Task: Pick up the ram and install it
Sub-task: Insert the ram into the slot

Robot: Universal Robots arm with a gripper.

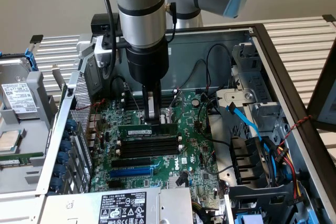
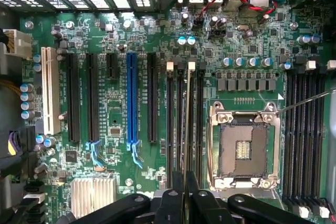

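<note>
The ram [image 1: 135, 130] stands on edge in our gripper [image 1: 152, 119], fingers clenched on its top, over the black slots [image 1: 149, 148] lying parallel to the blue slot [image 1: 131, 172] and near it. We judge that insertion is the step in hand. Seating the stick calls for a straight, even push.

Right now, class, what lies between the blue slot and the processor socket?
In the wrist view: one black slot, then memory slots with the ram edge-on.
</note>
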